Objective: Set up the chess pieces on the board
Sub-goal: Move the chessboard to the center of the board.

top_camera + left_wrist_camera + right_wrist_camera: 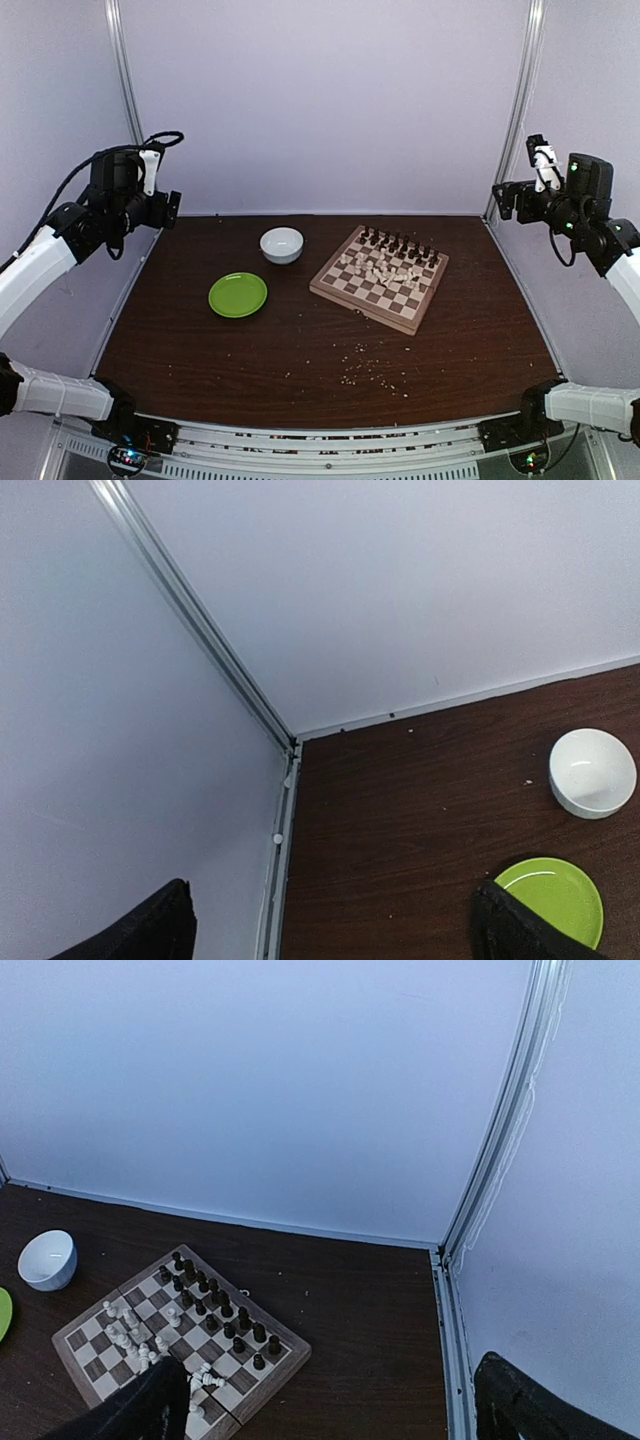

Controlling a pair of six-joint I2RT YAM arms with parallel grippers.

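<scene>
Dark brown tabletop (200, 350) runs from the arm bases to the pale back wall (320, 100). Nearest, pale crumbs (372, 368) lie scattered in front of the board. Further back, left of centre, sits a round green plate (238, 295). Just beyond it stands a white bowl (282, 244), apart from the plate.

The board (395, 306) lies right of centre, turned at an angle to the table edge, well apart from both grippers. Cream chess pieces (376, 268) cluster loosely about its middle squares; whether each stands upright is too small to tell. Dark chess pieces (400, 243) stand along its far edge in roughly two rows.

Both arms hang raised at the table's sides. The left gripper (335, 920) is over the far-left corner, its black fingers (160, 925) spread wide and holding nothing. The right gripper (335, 1400) is high by the far-right corner, its fingers (520, 1400) equally wide and bare, the board below and to its left.
</scene>
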